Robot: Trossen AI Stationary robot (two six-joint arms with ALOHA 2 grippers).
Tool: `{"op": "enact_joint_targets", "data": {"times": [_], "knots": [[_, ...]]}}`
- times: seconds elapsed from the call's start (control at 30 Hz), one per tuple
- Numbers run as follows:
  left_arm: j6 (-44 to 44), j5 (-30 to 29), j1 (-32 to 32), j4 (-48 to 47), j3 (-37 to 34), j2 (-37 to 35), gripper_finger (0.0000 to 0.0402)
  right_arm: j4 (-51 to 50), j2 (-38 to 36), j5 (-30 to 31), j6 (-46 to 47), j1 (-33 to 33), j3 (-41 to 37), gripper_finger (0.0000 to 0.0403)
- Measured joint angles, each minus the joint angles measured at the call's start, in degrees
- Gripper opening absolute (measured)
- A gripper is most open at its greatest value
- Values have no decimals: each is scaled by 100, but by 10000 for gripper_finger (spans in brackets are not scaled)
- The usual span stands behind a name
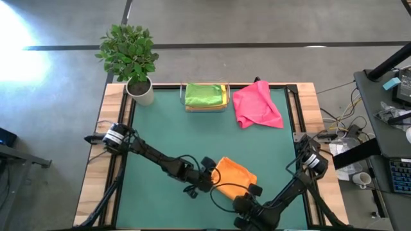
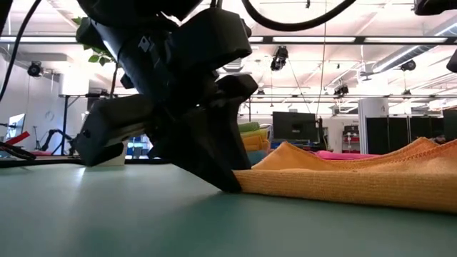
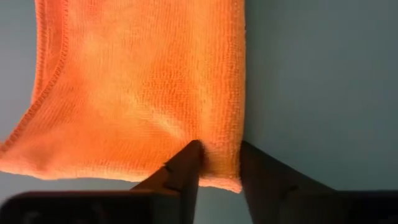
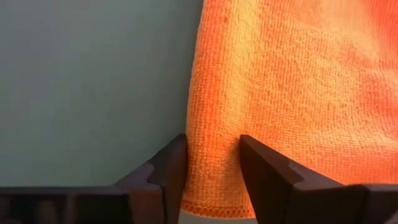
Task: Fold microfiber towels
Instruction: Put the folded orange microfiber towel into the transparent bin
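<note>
Orange towel (image 1: 233,174) lies partly folded on the green mat (image 1: 167,128) at the near edge of the table, with a gripper at each of two corners. At one corner the left gripper (image 3: 219,163) has its two dark fingers (image 3: 186,165) set either side of the hem, a strip of cloth between them, closing on that corner. At the neighbouring corner the right gripper (image 4: 211,158) does likewise, its fingers (image 4: 171,165) straddling the stitched edge with cloth filling the gap. Farther out from both grippers, across the mat, a pink towel (image 1: 255,106) lies crumpled, and just beside it a green towel (image 1: 204,94) sits on top of a small stack. A potted plant (image 1: 133,61) stands at the far corner on the left arm's side.
</note>
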Motion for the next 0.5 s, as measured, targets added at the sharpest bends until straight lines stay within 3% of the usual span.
{"op": "enact_joint_targets", "data": {"times": [0.2, 0.3, 0.5], "knots": [[-1, 50, 2, 23, -60, -2, 11, 23, -2, -129, -7, -34, -25, 63], [-1, 45, 2, 27, -62, -2, 9, 11, -2, -161, -17, -49, -12, 20], [-9, 54, 2, -127, -19, -53, 3, -93, -72, -202, 201, -58, 82, 11]]}}
